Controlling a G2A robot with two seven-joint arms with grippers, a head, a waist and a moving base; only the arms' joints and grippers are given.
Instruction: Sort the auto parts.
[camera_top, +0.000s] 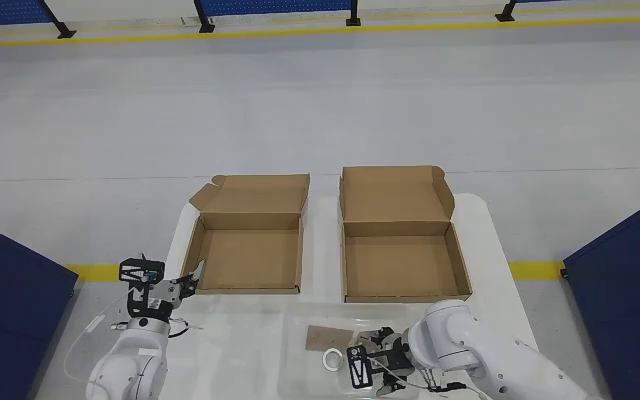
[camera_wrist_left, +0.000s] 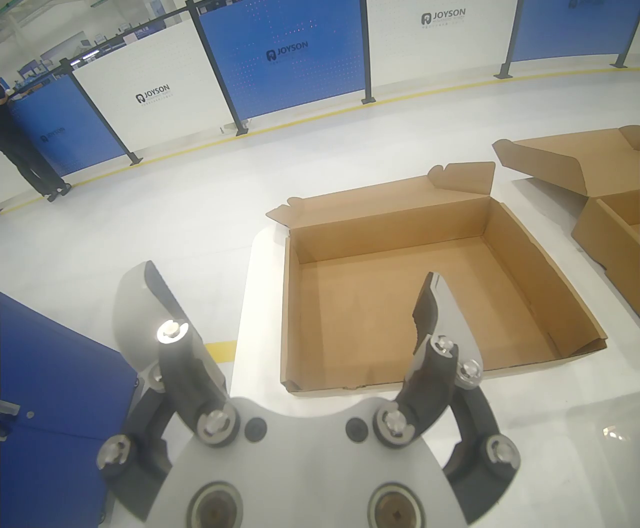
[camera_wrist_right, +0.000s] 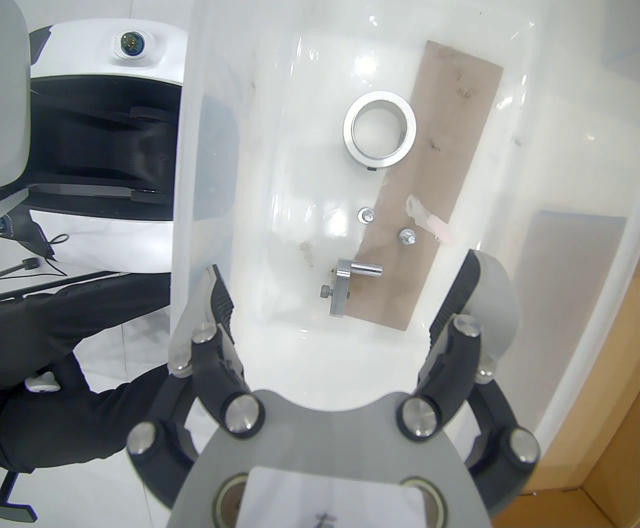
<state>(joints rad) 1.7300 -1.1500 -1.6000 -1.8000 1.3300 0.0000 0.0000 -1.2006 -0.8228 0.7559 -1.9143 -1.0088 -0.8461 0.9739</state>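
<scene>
So the right gripper (camera_wrist_right: 344, 272) is wide open and empty above the clear bin (camera_wrist_right: 300, 350) holding the metal ring (camera_wrist_right: 379, 158), two bolts (camera_wrist_right: 407, 236) and a bracket (camera_wrist_right: 345, 287), while the left gripper (camera_wrist_left: 290, 275), open and empty too, hangs off the bin's left.

The place looks like a factory hall or industrial test area. A wide pale grey floor (camera_top: 320, 100) carries a painted yellow line (camera_top: 300, 31), and blue and white partition panels (camera_wrist_left: 280, 55) on black posts fence it off. The white bench (camera_top: 240, 315) holds open cardboard boxes (camera_top: 250, 260) and a clear bin (camera_wrist_right: 320, 360) of metal parts (camera_wrist_right: 379, 129).
</scene>
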